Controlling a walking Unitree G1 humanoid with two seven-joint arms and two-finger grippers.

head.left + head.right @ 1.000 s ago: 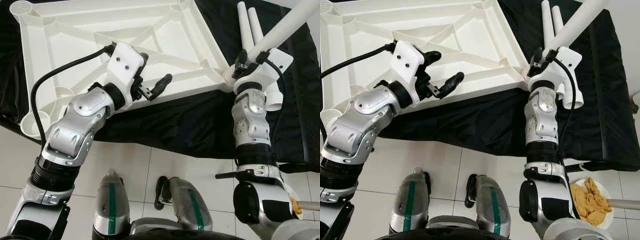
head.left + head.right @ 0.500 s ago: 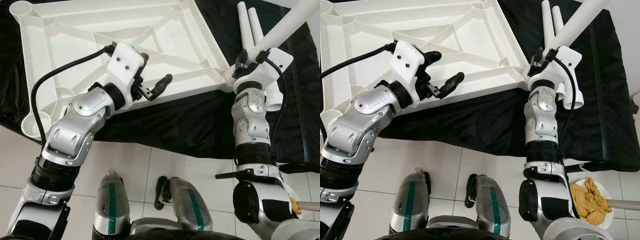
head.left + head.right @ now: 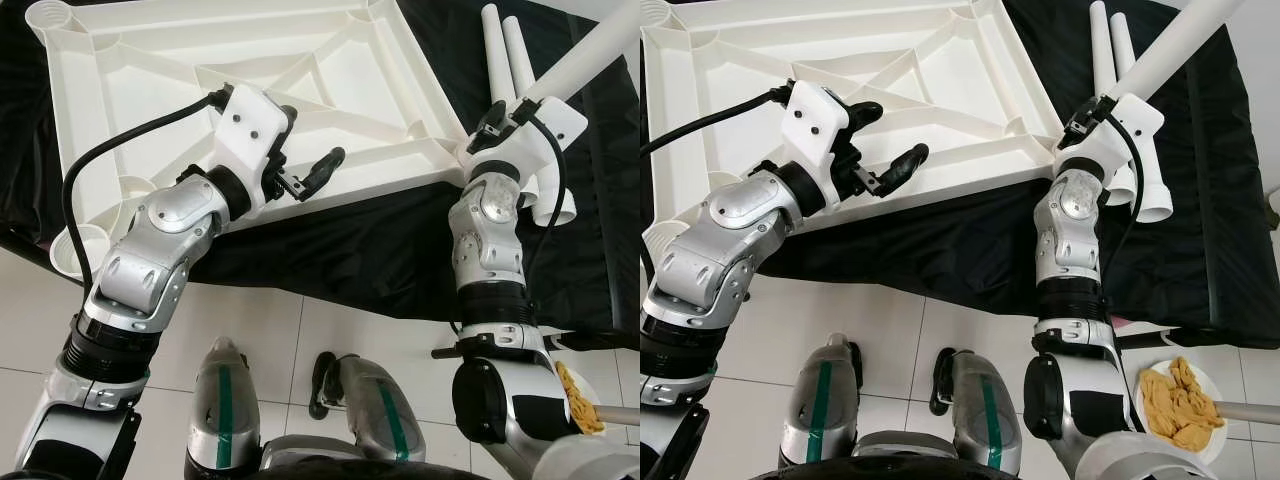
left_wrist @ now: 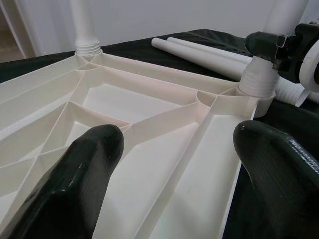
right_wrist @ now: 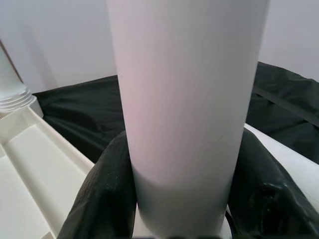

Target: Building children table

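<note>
A white plastic tabletop (image 3: 250, 90) lies upside down on a black cloth (image 3: 380, 250), ribbed underside facing up, with a round socket at each corner. The right claw (image 5: 179, 199) is closed around a white leg (image 3: 1170, 45), both black fingers (image 5: 107, 194) pressed against its sides. The leg's lower end sits in the corner socket (image 4: 255, 92) on the right, near edge of the tabletop, directly under the claw. Its long axis stands about upright, so the coming move looks like a matter of pressing or turning the leg home in that socket. The right arm is clearly the nearer one for this corner.

The left claw (image 3: 300, 150) hovers open above the near middle of the tabletop, its fingers spread wide and gripping nothing; it could steady the tabletop if needed. Another leg (image 4: 83, 25) already stands in the far corner. Two spare legs (image 3: 508, 55) lie side by side on the cloth just beyond the right claw, running away from the robot.
</note>
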